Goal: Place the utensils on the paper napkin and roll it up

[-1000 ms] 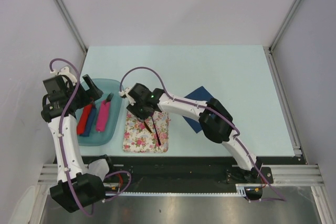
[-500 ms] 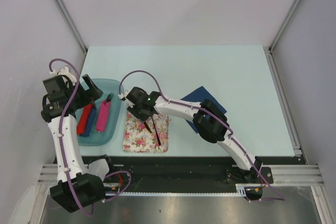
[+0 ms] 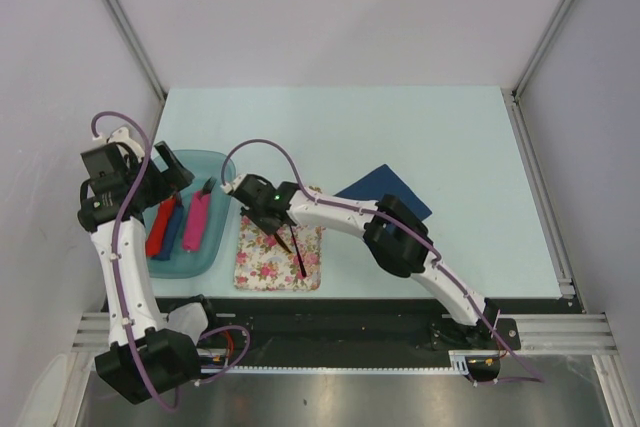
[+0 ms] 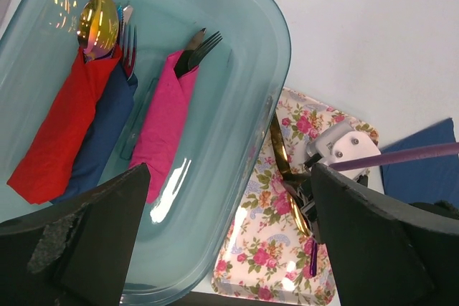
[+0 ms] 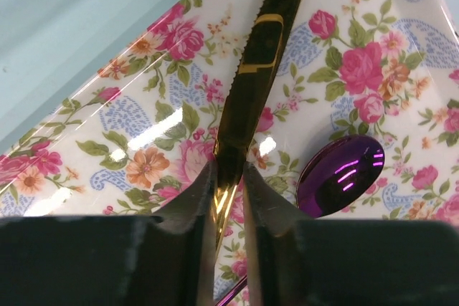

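At the bottom of the right wrist frame, the right hand (image 5: 229, 177) was clamped on the gold-orange utensil (image 5: 258, 62), 1 finger on each side of its narrow shaft. Its long axis ran away from the hand toward the top of the frame. Whether it had cleared the floral mat (image 5: 136, 134) under it could not be told. The purple spoon (image 5: 341, 173) lay just beside it on the mat, at right, so both of the 2 utensils were there and neither on the paper napkin (image 3: 392, 185). In the overhead frame the 1 navy napkin lay flat on the surface (image 3: 400, 127), right of the mat and partly under the right arm, the nearer arm. Toward the left, the left hand (image 4: 228, 198) hung with fingers wide apart and empty above 1 teal tray (image 4: 283, 55) holding 3 wrapped bundles.
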Robot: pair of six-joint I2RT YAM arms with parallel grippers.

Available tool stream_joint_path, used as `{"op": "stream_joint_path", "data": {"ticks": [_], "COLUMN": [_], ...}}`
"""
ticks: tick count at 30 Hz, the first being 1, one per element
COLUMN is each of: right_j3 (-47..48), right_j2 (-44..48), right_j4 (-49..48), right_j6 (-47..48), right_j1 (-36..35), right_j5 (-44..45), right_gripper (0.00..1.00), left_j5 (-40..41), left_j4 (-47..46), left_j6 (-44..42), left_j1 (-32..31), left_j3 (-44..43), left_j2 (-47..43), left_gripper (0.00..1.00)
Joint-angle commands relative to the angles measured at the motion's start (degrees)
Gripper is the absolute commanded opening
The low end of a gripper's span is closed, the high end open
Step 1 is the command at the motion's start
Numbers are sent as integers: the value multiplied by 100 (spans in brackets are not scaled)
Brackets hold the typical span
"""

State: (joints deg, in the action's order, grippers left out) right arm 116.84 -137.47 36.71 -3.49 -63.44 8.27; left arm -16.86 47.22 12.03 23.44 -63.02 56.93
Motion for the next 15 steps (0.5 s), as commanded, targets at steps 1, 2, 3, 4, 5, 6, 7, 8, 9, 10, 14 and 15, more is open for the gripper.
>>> {"op": "stream_joint_path", "data": {"ticks": [1, 2, 3, 4, 5, 6, 7, 8, 9, 10, 14, 15], "right_j3": [-117, -65, -56, -38, 14, 58, 85, 102, 103, 94, 32, 23], "right_j2": [-192, -149, -96, -44, 9, 123, 176, 255, 386, 475, 783, 844], "right_j4": [433, 468, 469, 460, 477, 504, 521, 530, 522, 513, 487, 478], "right_j6": [-135, -152, -161, -187, -231, -284, -319, -406, -451, -486, -671, -732], "right_j1": [-72, -72, -63, -55, -28, -19, -2, 33, 42, 51, 86, 95], "right_j5": [25, 17, 8, -27, -62, -63, -63, -63, -63, -63, -124, -142], "right_gripper": [11, 3, 2, 0, 0, 0, 0, 0, 0, 0, 0, 0], "left_j5": [60, 78, 78, 69, 60, 52, 51, 43, 43, 43, 51, 51], "left_j4": [-178, -170, -169, -161, -161, -161, -152, -143, -134, -134, -143, -152], "left_j6": [62, 62, 62, 62, 62, 71, 71, 71, 80, 71, 89, 97], "left_j1": [82, 82, 90, 90, 90, 99, 91, 90, 99, 99, 99, 99], "left_j3": [-245, -254, -254, -272, -272, -280, -281, -298, -298, -298, -333, -325], "left_j2": [-6, 3, -6, -6, -6, -6, 11, 20, 29, 29, 47, 47], "left_gripper": [100, 100, 100, 100, 100, 100, 100, 100, 100, 100, 100, 100]}}
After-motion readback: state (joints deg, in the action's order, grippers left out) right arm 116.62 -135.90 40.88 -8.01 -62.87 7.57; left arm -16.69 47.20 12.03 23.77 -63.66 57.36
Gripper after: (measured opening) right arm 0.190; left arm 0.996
